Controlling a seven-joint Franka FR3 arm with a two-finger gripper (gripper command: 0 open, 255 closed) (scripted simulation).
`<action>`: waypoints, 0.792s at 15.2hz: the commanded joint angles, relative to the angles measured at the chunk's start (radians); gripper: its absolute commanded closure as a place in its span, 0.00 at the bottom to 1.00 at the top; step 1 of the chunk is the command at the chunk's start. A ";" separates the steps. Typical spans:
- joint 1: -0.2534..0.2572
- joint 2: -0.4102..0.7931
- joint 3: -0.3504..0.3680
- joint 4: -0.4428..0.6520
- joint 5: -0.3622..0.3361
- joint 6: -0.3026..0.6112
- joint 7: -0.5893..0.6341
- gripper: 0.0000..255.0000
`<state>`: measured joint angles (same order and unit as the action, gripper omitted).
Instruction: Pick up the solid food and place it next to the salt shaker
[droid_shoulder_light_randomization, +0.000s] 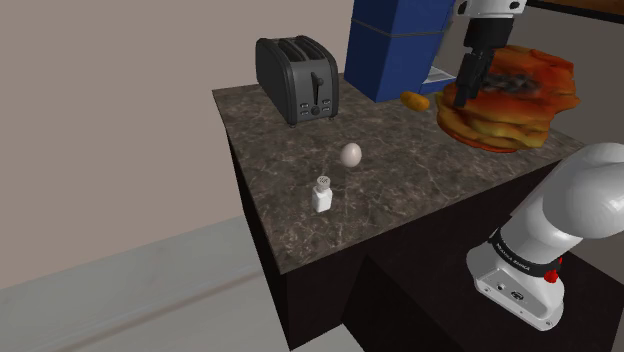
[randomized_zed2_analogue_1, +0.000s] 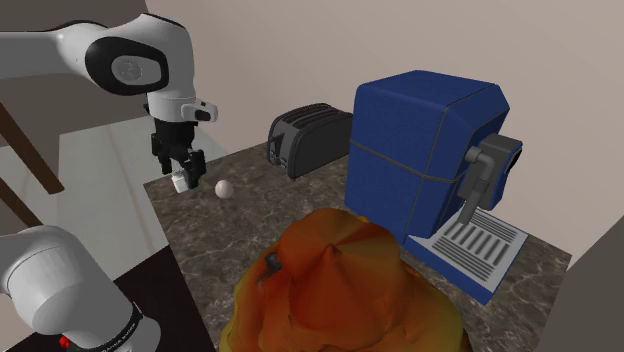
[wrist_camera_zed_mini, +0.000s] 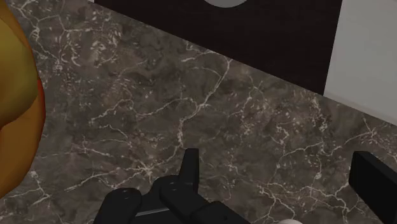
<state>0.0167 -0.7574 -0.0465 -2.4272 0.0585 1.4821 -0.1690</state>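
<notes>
Gripper (wrist_camera_zed_mini: 280, 177): fingers (wrist_camera_zed_mini: 375, 181) stand apart, nothing between them; open and empty. It hangs above the dark marbled counter (wrist_camera_zed_mini: 191, 108), not touching it.

Shoulder view: gripper (droid_shoulder_light_randomization: 468, 88) is in front of a large orange layered food pile (droid_shoulder_light_randomization: 515, 100). A small orange-brown food piece (droid_shoulder_light_randomization: 414, 99) lies on the counter (droid_shoulder_light_randomization: 420, 170) just beside the blue coffee machine (droid_shoulder_light_randomization: 395, 50), between the machine and the pile, well apart from the white salt shaker (droid_shoulder_light_randomization: 322, 194). Cannot tell which orange item the task means.

A pale egg (droid_shoulder_light_randomization: 350, 154) lies near the shaker, not touching. A black toaster (droid_shoulder_light_randomization: 297, 78) is at the far corner
</notes>
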 joint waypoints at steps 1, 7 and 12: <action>0.000 0.000 0.000 0.000 0.000 0.000 0.000 0.00; -0.043 0.148 0.009 -0.022 -0.105 0.191 0.018 0.00; -0.086 0.293 0.012 -0.007 -0.200 0.337 0.053 0.00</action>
<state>-0.0615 -0.5154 -0.0362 -2.4500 -0.1222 1.7794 -0.1266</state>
